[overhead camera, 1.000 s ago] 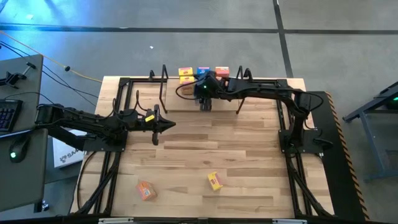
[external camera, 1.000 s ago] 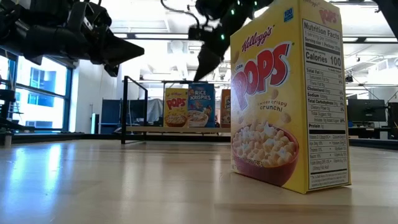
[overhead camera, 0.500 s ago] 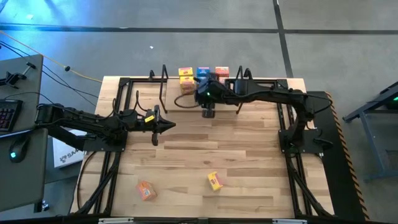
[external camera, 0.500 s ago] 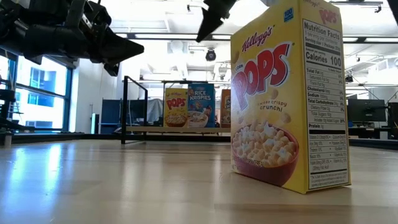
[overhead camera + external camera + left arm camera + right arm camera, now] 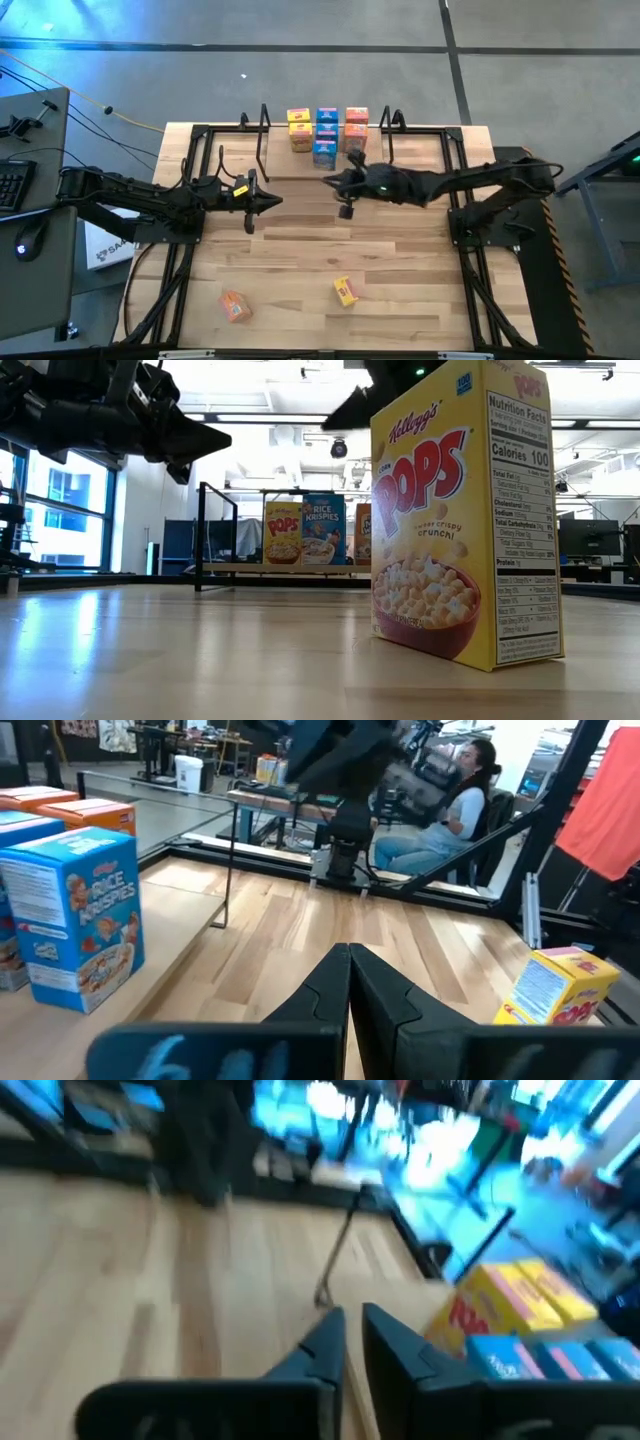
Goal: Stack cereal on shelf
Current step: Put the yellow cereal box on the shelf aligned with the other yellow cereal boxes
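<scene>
Right hand (image 5: pixel 345 197) mid-frame, fingers nearly closed and empty, left hand (image 5: pixel 262 200) shut at centre-left; yellow cereal box (image 5: pixel 345 291) and orange box (image 5: pixel 234 306) lie lower centre, likely light, stiff, crushable cardboard, best pinched across the narrow sides.

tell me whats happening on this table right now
A two-armed robot is stacking small cereal boxes on the shelf at the table's far edge. Several boxes already stand there in rows. The right gripper hangs empty over the middle of the table, just in front of the shelf, its fingers nearly together. The left gripper waits shut and empty over the table's left side. A yellow box and an orange box are not yet shelved, near the front edge.
</scene>
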`<state>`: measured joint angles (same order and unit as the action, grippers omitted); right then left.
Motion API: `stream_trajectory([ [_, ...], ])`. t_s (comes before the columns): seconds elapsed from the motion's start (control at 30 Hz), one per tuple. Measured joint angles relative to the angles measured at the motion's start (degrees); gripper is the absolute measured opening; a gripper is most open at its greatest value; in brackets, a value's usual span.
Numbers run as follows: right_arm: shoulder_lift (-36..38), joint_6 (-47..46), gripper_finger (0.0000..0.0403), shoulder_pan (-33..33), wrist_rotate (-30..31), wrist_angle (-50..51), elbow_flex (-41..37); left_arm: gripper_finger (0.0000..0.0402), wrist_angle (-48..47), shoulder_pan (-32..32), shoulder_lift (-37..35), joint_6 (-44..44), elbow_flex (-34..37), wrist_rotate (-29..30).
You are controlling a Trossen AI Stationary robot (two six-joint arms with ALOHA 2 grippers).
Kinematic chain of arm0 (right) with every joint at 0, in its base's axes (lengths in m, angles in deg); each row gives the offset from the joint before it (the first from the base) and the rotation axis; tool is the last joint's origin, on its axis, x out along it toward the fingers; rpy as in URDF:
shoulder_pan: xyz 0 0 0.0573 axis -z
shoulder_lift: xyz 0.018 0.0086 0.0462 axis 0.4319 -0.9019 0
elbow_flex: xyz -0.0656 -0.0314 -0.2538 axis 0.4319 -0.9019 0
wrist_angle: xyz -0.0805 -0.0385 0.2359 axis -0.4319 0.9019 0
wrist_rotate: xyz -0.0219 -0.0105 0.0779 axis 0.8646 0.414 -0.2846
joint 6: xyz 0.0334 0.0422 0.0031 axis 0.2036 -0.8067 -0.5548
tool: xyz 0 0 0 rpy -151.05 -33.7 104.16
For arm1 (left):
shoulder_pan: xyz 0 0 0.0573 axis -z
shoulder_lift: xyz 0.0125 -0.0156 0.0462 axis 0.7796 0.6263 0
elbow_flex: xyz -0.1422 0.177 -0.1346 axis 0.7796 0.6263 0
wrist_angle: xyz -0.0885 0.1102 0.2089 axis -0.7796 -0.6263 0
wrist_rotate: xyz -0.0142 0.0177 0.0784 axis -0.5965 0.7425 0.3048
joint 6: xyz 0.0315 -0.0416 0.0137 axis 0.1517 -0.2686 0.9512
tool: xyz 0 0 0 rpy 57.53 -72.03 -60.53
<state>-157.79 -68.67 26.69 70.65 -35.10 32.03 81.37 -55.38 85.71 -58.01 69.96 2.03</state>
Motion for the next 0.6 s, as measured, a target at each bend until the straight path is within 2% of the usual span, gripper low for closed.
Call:
stream_trajectory([
  [0.17,4.06,-2.46,0.0022,0.65,-7.66,-14.71,-9.95,0.0001,-0.59,0.00,0.01,0.04,-0.02,1.21],
  [0.33,4.76,-4.89,0.0023,1.60,-9.65,-25.53,-18.54,0.0000,-0.58,0.00,0.01,0.48,-0.02,0.77],
  [0.43,4.76,-4.86,0.0021,1.37,-10.70,-29.33,-21.42,0.0000,-1.41,0.01,0.00,-0.14,-0.09,-0.42],
  [0.6,5.11,-4.90,0.0005,0.70,-13.06,-29.83,-22.54,0.0000,-4.99,0.00,0.23,-0.38,-0.79,-0.10],
])
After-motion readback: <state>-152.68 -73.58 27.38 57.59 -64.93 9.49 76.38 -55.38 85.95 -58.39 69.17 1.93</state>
